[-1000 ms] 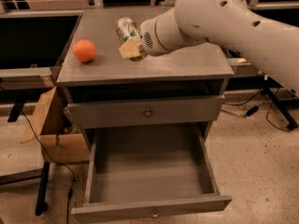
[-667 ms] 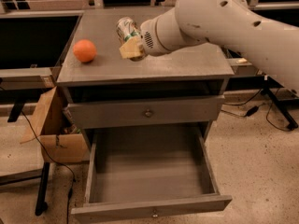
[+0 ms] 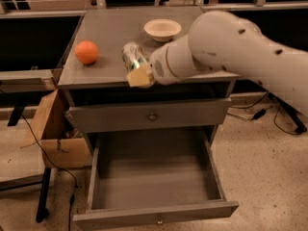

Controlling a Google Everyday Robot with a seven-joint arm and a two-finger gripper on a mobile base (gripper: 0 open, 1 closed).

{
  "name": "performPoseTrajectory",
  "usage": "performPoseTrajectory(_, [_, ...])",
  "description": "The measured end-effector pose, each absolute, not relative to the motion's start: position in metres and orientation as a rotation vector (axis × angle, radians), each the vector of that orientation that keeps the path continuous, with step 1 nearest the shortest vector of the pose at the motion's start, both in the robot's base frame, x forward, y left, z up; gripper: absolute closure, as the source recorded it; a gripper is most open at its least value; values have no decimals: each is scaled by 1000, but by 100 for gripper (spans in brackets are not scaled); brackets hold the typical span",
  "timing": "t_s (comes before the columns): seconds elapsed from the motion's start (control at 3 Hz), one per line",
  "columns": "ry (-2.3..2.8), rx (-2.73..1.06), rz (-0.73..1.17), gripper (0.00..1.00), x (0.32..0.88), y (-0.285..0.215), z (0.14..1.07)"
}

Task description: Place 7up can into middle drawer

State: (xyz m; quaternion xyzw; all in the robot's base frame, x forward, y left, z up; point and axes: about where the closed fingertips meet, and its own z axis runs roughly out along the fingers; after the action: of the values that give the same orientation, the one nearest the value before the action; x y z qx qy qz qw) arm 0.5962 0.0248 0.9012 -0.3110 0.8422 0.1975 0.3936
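Observation:
The 7up can (image 3: 132, 56) is silvery with green markings. It is tilted and held in my gripper (image 3: 139, 70) above the front edge of the cabinet top. A yellowish fingertip (image 3: 141, 77) shows below the can. My white arm reaches in from the right. The middle drawer (image 3: 153, 177) is pulled open below, its deep grey interior bare, with a small knob (image 3: 159, 220) on its front. The can is above and slightly behind the open drawer.
An orange (image 3: 86, 52) lies on the left of the grey cabinet top (image 3: 110, 28). A white bowl (image 3: 162, 29) stands at the back. A shut knobbed drawer front (image 3: 152, 115) sits above the open one. A cardboard box (image 3: 53, 129) and cables lie at the left.
The gripper has carried the can from the back of the cabinet top toward its front edge. The white bowl now shows behind the arm.

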Motion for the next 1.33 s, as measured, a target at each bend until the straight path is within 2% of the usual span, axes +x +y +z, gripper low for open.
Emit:
performPoseTrajectory(0.33, [2221, -781, 538, 100, 555, 13, 851])
performPoseTrajectory(0.67, [2431, -769, 580, 100, 514, 4, 750])
performPoseTrajectory(1.33, [2730, -726, 606, 100, 486, 18, 600])
